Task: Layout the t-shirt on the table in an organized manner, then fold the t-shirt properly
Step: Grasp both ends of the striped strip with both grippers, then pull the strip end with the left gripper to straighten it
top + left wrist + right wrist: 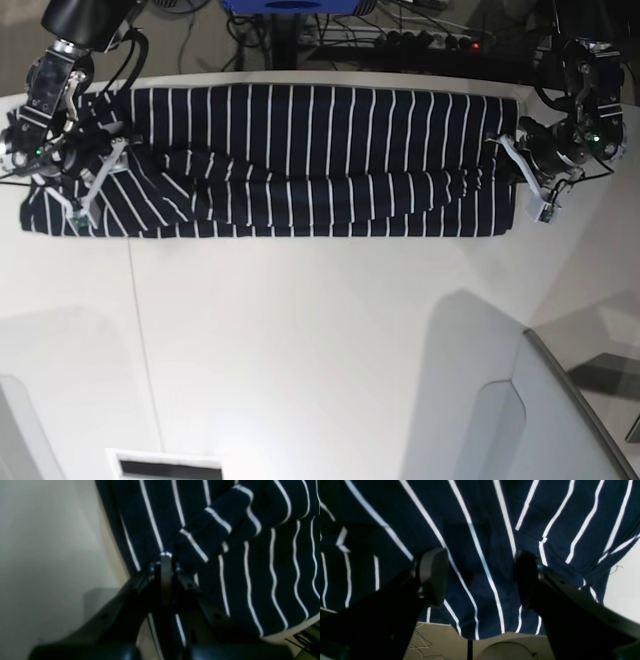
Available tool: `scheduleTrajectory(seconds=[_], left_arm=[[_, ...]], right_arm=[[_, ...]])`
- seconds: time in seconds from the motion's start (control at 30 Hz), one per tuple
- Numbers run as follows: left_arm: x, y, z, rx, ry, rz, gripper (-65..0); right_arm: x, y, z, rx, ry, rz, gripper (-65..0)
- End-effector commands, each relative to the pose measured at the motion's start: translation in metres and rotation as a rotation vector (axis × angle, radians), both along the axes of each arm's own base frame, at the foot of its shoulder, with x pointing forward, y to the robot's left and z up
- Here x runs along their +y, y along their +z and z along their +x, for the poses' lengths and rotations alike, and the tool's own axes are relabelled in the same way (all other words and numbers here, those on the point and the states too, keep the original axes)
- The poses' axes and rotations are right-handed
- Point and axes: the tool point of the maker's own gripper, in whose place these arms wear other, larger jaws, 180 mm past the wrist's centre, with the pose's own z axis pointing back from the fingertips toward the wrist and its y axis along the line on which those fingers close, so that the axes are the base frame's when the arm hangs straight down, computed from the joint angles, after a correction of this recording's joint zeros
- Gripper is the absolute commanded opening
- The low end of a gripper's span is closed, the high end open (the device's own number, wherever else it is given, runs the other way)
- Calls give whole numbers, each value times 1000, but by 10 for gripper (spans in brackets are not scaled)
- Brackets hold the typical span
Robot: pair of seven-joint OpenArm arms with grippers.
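The t-shirt (pixel 300 165), dark navy with thin white stripes, lies stretched sideways as a long band along the far side of the white bench (pixel 320 340), with its stripes running across the short way of the band. Its middle is rumpled by long creases running along the band, and a folded layer lies over the lower part, so the cloth is not flat. In the base view the end on the left bulges out into a rounded, bunched corner, while the end on the right is squarer and reaches close to the bench's curved edge. The left hand (pixel 166 555) is at that squarer end, on the right of the base view; its wrist view shows its two fingers pressed together with a pinch of striped cloth at their tips, so it is clamped on the t-shirt near a folded flap. The right hand (pixel 480 577) is at the bunched end; its fingers (pixel 433 576) stand well apart, spread over the cloth with a stripe running between them, and nothing is gripped between them. Whether the fingertips touch the cloth cannot be told. A thin seam line (pixel 140 340) crosses the bench from under the t-shirt toward the near side. Past the far edge of the bench there are cables (pixel 400 25) and a dark stand.
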Motion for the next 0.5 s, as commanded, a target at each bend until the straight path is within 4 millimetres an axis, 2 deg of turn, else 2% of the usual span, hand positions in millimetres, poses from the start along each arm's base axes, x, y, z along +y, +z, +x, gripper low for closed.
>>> scheduleTrajectory(seconds=[0.0, 0.07, 0.1, 0.17, 0.23, 0.27, 0.33, 0.37, 0.47], left_arm=[[8, 11, 10, -36, -1, 17, -650], [12, 13, 9, -20, 0, 29, -650], [12, 15, 11, -21, -3, 32, -625], [11, 23, 19, -41, -14, 44, -431], [13, 29, 22, -56, -24, 55, -267], [14, 34, 24, -66, -29, 59, -191], [19, 45, 29, -97, -25, 73, -92], [30, 51, 28, -109, 6, 84, -64], [57, 77, 31, -163, 140, 56, -56]], right_arm=[[-6, 9, 10, -38, -1, -16, -260], [-7, 9, 10, -38, -1, -18, -260], [-7, 9, 10, -38, -1, -18, -260], [-7, 9, 10, -38, -1, -18, -260], [-7, 10, 10, -39, -1, -19, -260], [-8, 11, 11, -44, -2, -22, -260], [-12, 22, 15, -75, -3, -44, -260], [-14, 30, 19, -101, -3, -59, -260], [-24, 51, 24, -160, -19, -99, -260]])
